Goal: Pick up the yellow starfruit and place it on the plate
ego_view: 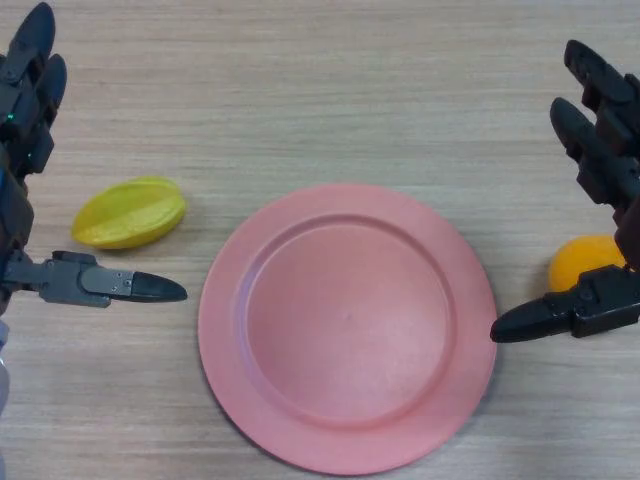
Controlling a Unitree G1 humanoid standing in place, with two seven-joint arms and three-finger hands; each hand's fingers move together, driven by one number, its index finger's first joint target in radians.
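Observation:
A yellow starfruit (130, 212) lies on the wooden table, left of the pink plate (250, 340). The plate sits in the middle of the view with nothing on it. My left hand (25, 110) is at the left edge, open, fingers straight above the starfruit and thumb (125, 286) pointing right just below it; it does not touch the fruit. My right hand (605, 130) is at the right edge, open, its thumb (545, 318) reaching toward the plate's right rim.
An orange fruit (583, 262) lies on the table right of the plate, between the right hand's fingers and thumb, partly hidden by them. Bare wooden table stretches across the far side.

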